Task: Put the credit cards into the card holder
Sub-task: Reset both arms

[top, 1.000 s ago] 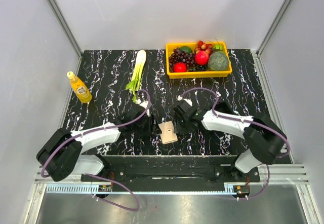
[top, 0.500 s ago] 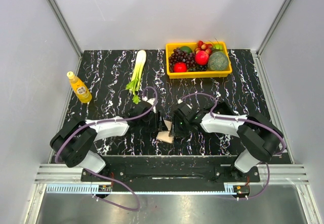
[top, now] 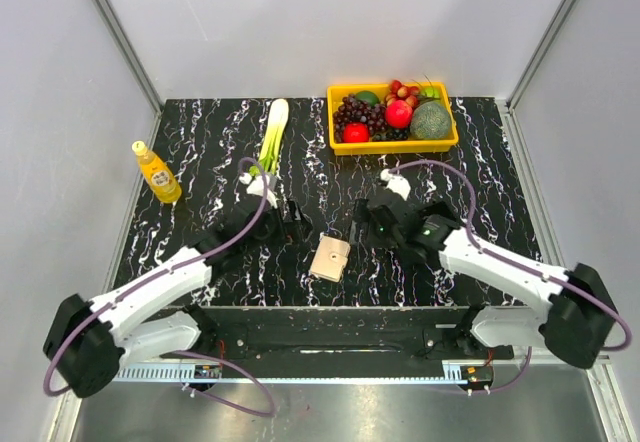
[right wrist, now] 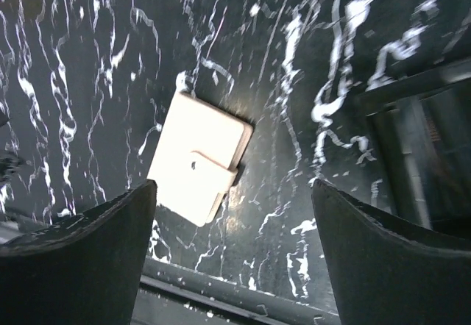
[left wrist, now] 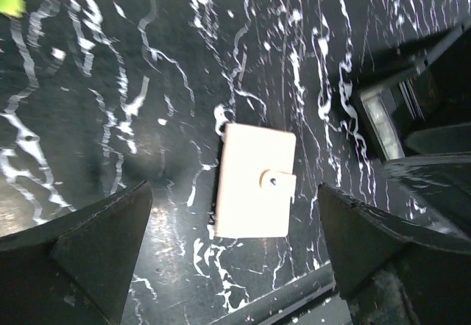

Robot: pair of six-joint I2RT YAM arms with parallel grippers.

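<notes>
The card holder (top: pixel 330 259) lies flat and shut on the surface (top: pixel 200 152), near your edge, with its clasp tab up. Its long side runs near to far, a bit slanted. It sits between your claws, a little nearer than them, touching neither. The left claw (top: pixel 297 227) and right claw (top: pixel 365 224) are spread wide, holding nothing. Their dark tips are hard to see. You cannot see inside the holder.

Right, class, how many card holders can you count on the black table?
1. The card holder lies closed on the table near its front edge, between the open left gripper and right gripper, touching neither.
</notes>
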